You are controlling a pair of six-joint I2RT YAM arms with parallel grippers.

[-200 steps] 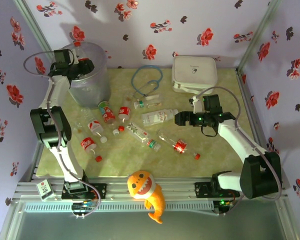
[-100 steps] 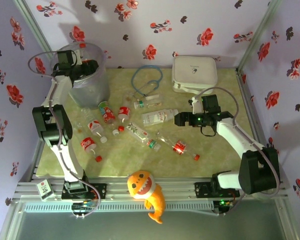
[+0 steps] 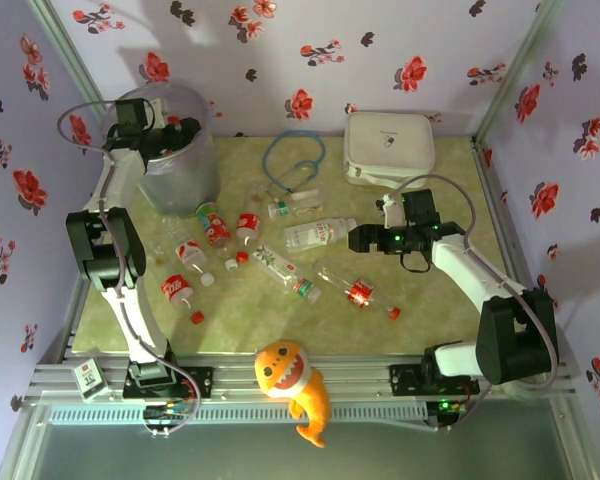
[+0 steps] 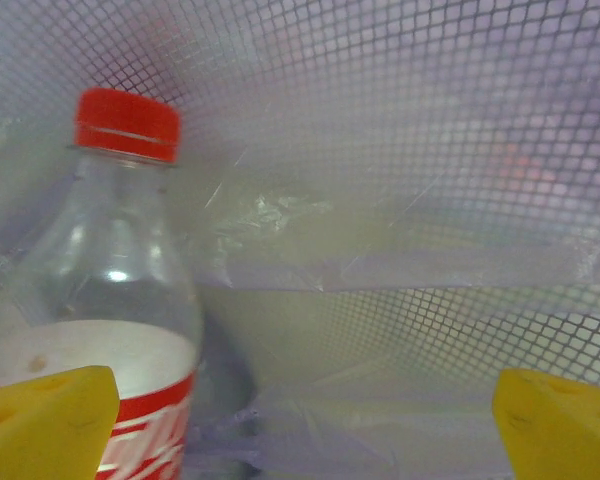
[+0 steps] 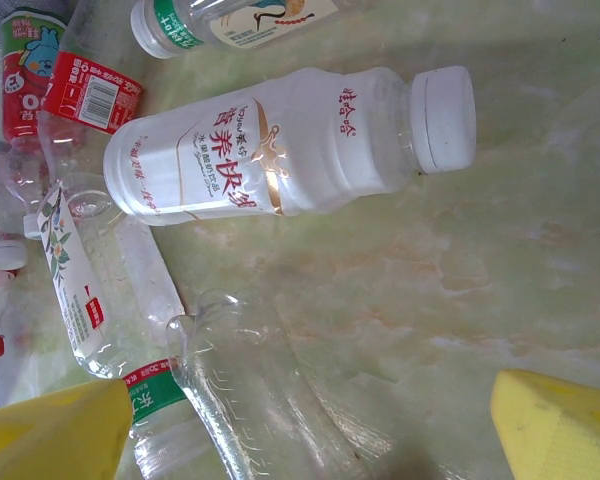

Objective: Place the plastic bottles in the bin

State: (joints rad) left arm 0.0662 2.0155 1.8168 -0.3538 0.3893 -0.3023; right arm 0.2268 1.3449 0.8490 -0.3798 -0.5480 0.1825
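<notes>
Top external view: large round translucent greyish plastic bin (image 3: pixel 185 185) upright at the far left corner of the pale green marbled table (image 3: pixel 440 320), left gripper (image 3: pixel 185 130) reaching over the rim into its mouth. Left wrist view, inside the bin: yellow pads (image 4: pixel 45 420) at opposite lower corners of the picture, spread wide, clamped on nothing. Against the mesh-patterned wall, a clear plastic bottle with red cap and red-and-white label (image 4: pixel 110 300), long axis running up the picture, cap toward the top, lower body partly behind the left-hand pad; touching that pad or not, impossible to tell. Out on the table, right gripper (image 3: pixel 352 238) low near the middle, pointing left, just beside the capped right end of a white-bodied bottle with a white cap and red lettering (image 3: pixel 318 235). Right wrist view: same bottle flat on its side, long axis across the picture, cap to the right; that gripper's yellow pads (image 5: pixel 555 425) wide apart in the lower corners, holding nothing, a crumpled clear bottle (image 5: pixel 250 390) lying on the table between and beyond them. Left of centre, more small clear plastic bottles (image 3: pixel 218 230) on their sides at mixed angles, among them a red-labelled bottle (image 3: pixel 177 288) lying diagonally, cap toward the near right. White square case (image 3: pixel 388 145) at the far right.
</notes>
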